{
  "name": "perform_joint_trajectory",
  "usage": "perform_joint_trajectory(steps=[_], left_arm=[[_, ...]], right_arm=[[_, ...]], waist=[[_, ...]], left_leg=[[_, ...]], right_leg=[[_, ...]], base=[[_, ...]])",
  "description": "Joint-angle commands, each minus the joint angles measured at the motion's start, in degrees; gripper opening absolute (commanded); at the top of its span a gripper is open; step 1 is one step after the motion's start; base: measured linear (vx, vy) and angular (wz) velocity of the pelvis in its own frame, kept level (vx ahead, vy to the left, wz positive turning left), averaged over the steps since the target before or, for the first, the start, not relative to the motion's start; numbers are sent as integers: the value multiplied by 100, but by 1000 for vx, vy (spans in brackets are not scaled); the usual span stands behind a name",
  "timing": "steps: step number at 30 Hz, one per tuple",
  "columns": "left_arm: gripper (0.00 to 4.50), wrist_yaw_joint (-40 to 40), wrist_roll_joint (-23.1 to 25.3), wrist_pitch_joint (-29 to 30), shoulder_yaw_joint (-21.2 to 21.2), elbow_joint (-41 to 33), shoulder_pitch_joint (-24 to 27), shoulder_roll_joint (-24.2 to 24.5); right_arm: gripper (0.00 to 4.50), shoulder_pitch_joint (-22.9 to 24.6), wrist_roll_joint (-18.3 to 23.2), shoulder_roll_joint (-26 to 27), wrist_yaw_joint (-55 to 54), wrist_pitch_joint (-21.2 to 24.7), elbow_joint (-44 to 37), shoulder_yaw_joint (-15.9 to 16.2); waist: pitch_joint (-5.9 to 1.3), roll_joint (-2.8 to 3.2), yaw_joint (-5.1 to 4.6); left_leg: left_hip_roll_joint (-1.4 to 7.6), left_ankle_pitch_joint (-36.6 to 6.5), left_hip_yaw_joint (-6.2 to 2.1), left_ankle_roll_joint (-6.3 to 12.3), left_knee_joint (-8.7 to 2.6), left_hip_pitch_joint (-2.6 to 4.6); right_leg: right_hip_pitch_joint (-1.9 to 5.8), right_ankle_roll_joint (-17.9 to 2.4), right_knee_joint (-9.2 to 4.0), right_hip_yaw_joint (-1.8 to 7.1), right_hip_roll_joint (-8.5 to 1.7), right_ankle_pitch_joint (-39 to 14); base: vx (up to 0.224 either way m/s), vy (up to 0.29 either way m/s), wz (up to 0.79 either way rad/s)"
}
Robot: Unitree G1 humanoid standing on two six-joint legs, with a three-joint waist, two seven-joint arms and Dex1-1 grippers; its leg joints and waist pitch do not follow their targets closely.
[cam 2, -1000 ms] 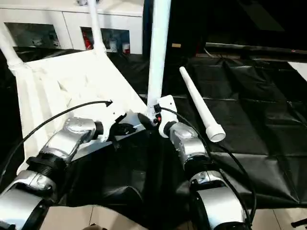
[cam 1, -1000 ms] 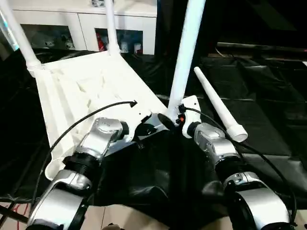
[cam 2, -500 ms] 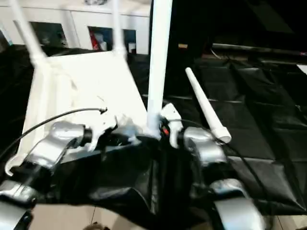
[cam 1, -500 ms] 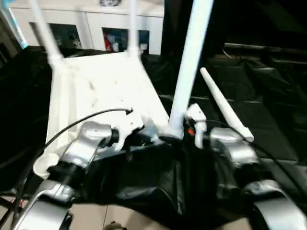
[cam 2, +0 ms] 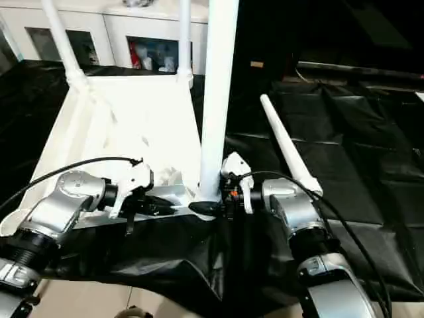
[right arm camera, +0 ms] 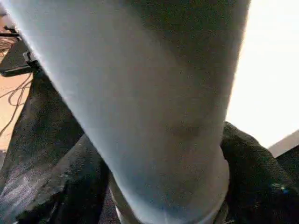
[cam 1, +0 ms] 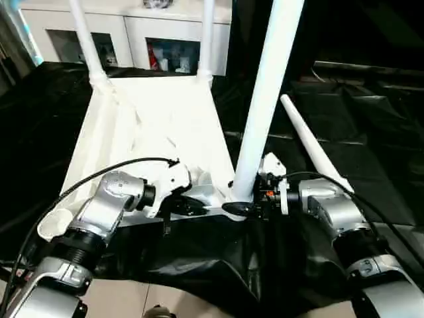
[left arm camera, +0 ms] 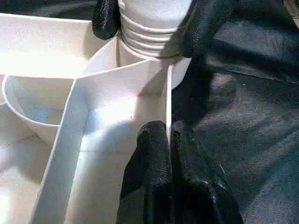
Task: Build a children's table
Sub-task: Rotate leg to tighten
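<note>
The white tabletop [cam 1: 152,126] lies upside down on black sheeting, ribs up. Two legs stand in its far corners [cam 1: 85,40] [cam 1: 205,40]. A third leg [cam 1: 265,99] stands upright in the near right corner socket; its threaded base [left arm camera: 149,28] sits in that socket. My right gripper [cam 1: 240,209] is shut on this leg's base, its black fingers [left arm camera: 205,23] on both sides. My left gripper [left arm camera: 166,144] is shut on the tabletop's thin edge rib just beside that corner. A fourth leg [cam 1: 311,146] lies loose on the sheeting to the right.
A white cabinet with glass doors [cam 1: 132,40] stands behind the tabletop. Crumpled black sheeting [cam 1: 371,132] covers the floor all around; bare floor [cam 1: 119,301] shows at the near edge. The near left corner socket [cam 1: 53,225] is open.
The head camera has shifted, so the whole scene has moved in the picture. My right gripper has turned around the upright leg's base; the left stays on the tabletop edge.
</note>
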Motion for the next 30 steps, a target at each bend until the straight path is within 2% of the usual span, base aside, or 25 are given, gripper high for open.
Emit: perform_joint_trajectory(steps=[1, 5, 8, 10, 12, 14, 15, 16, 18, 19, 21, 22, 26, 30], left_arm=[[0, 159, -151, -25, -50, -140, -54, -212], [0, 433, -70, -3, -11, -21, -131, -318], [0, 949, -60, 156, 149, 190, -353, -653], [0, 1299, -45, 235, 231, 309, -502, -864], [0, 1517, -1, 253, 252, 406, -596, -961], [0, 2071, 108, 274, 298, 691, -845, -1209], [0, 2071, 108, 274, 298, 691, -845, -1209], [0, 2382, 186, 266, 329, 857, -984, -1370], [0, 2559, 262, 248, 335, 961, -1064, -1469], [0, 2595, 271, 252, 343, 986, -1088, -1512], [0, 2621, 292, 243, 333, 1005, -1105, -1580], [0, 2600, 282, 245, 326, 984, -1093, -1597], [0, 2422, 245, 151, 255, 931, -1018, -1549], [0, 1829, 119, 34, 158, 637, -762, -1307]], right_arm=[[292, 116, 20, 191, -12, 134, -111, 169], [276, 127, -22, 328, -363, 102, -52, 96], [274, -25, -259, 713, -1647, -47, 449, -69], [273, -155, -367, 943, -2366, -96, 768, -191], [272, -215, -385, 1060, -2662, -101, 895, -256], [272, -409, -358, 1374, -3490, -137, 1211, -477], [272, -409, -358, 1374, -3490, -137, 1211, -477], [272, -545, -370, 1557, -3938, -202, 1392, -568], [272, -614, -386, 1672, -4046, -268, 1474, -569], [342, -632, -386, 1724, -4044, -316, 1478, -559], [342, -673, -297, 1841, -3898, -379, 1498, -593], [348, -677, -248, 1870, -3798, -371, 1483, -606], [393, -684, -223, 1841, -3564, -449, 1500, -615], [436, -543, -266, 1488, -2826, -533, 1266, -398]], waist=[[-375, -17, -5], [-357, -21, -33], [-332, -31, -70], [-325, -39, -166], [-328, -25, -205], [-338, -23, -216], [-341, -17, -221], [-344, -11, -217], [-355, -10, -216], [-359, -18, -194], [-366, -41, -183], [-374, -29, -169], [-380, -37, -159], [-390, -51, -139]], left_leg=[[199, -1319, -43, 213, -364, 40], [188, -1460, -52, 161, -369, 53], [156, -1602, -56, 103, -356, 97], [131, -1737, -89, 7, -354, 93], [124, -1804, -92, 21, -343, 117], [132, -1776, -96, 55, -362, 102], [137, -1798, -96, 41, -360, 120], [147, -1822, -94, 46, -364, 133], [151, -1803, -100, 43, -378, 114], [158, -1770, -85, 77, -378, 122], [153, -1709, -79, 131, -381, 92], [164, -1606, -78, 158, -386, 83], [173, -1475, -63, 198, -387, 61], [175, -1330, -58, 270, -374, 29]], right_leg=[[280, -687, -479, 319, -509, -2419], [266, -602, -520, 311, -521, -2702], [220, -431, -600, 292, -530, -3216], [225, -326, -639, 240, -531, -3548], [210, -256, -687, 224, -539, -3645], [216, -266, -681, 226, -532, -3500], [202, -286, -681, 227, -532, -3469], [203, -309, -683, 225, -538, -3396], [226, -350, -665, 225, -535, -3228], [213, -393, -653, 256, -541, -3077], [236, -450, -618, 273, -552, -2939], [242, -503, -591, 288, -555, -2766], [261, -657, -529, 310, -553, -2396], [299, -688, -497, 323, -570, -2296]], base=[[0, 0, 0], [0, 0, 0], [0, 0, 0], [0, 0, 0], [0, 0, 0], [0, 0, 0], [0, 0, 0], [0, 0, 0], [0, 0, 0], [0, 0, 0], [0, 0, 0], [0, 0, 0], [0, 0, 0], [0, 0, 0]])
